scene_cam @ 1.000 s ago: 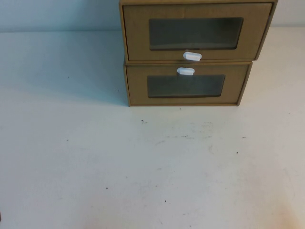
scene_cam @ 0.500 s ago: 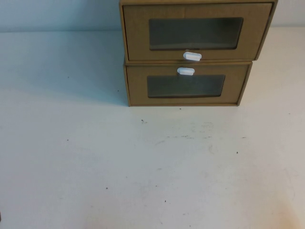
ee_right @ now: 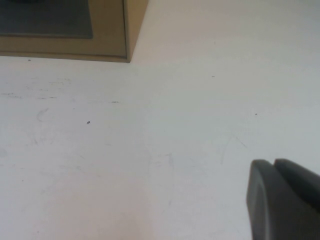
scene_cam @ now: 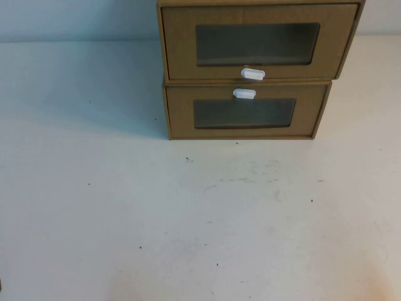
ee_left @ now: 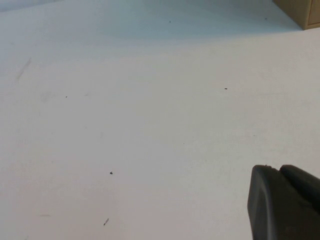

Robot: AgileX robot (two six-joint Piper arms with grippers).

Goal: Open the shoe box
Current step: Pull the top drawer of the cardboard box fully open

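Nothing has moved since a second ago: the two stacked boxes sit where they did, and neither of my arms has come into the high view. My left pincer [ee_left: 278, 172] hangs over the bare white counter [scene_cam: 188, 219], its two dark fingers pressed together with only a seam between them, holding nothing and touching nothing. My right pincer [ee_right: 274, 167] is the same: closed on itself, empty, over bare counter. The boxes stand well apart from both pincers, at the far side of the counter and a little to my right of its middle. My left wrist view catches only a brown corner of the stack at its edge. My right wrist view shows the near right corner of the lower shoe box [scene_cam: 182, 113], with a strip of its dark window. The upper shoe box [scene_cam: 182, 44] rests directly on the lower one, reaching slightly farther to my right than the box beneath. Both are plain brown cardboard, each front carrying a wide dark window. A small white handle [scene_cam: 252, 74] sits under the upper window, and a second white handle [scene_cam: 244, 94] sits above the lower window, the two handles close together. Both fronts lie flush, neither pulled out.
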